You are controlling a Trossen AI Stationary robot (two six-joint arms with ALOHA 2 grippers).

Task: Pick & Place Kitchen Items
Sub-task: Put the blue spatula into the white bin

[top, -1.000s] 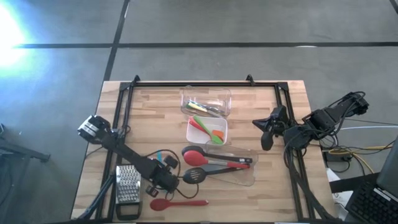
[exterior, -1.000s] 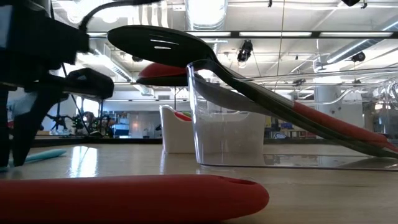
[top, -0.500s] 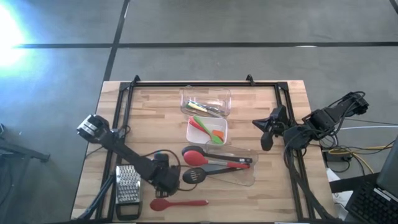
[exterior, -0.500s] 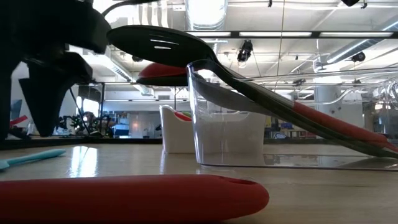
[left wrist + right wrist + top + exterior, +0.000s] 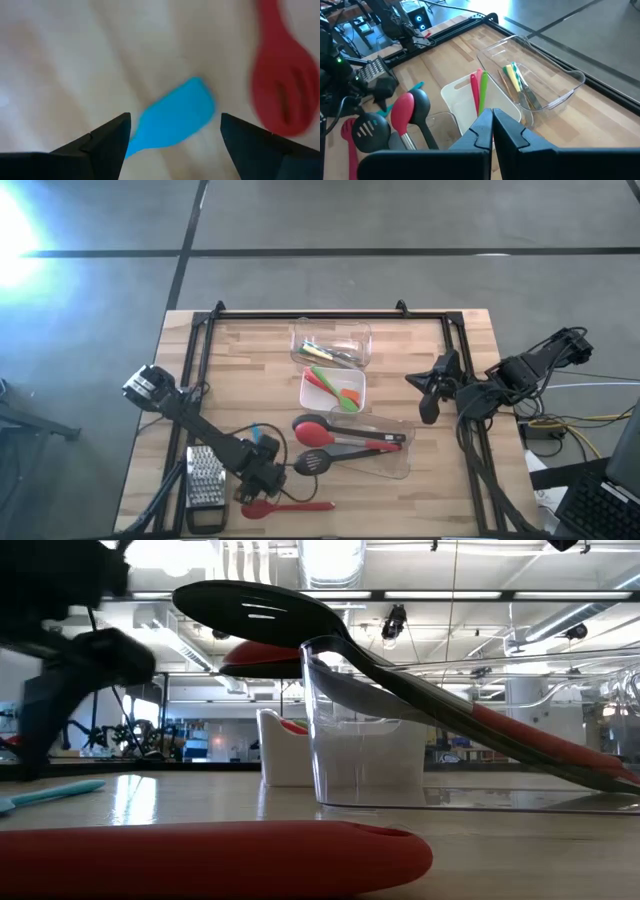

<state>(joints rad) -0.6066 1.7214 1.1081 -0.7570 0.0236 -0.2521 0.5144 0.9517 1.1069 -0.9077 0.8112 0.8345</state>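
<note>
- Left gripper: poised low over the wooden tabletop near its front edge, jaws spread wide, one finger on each side of the flat blue spatula head; nothing is held, and whether the fingers touch the blade cannot be told.
- Target item: the small blue-handled spatula lies flat on the tabletop between the steel box grater and the long clear plastic tub; the red slotted spoon lies just beside it.
- Doing the step well, as a judgement: centre the jaws across the blue blade or its handle, descend until the fingertips nearly meet the wood, then close squarely, keeping clear of the red spoon so that it is not dragged along.
- Right gripper: waits at the right side of the tabletop, fingers pressed together and empty, facing the white tub of green and orange tools.
- Sorted items: black and red long-handled spoons already rest in the long tub.
</note>
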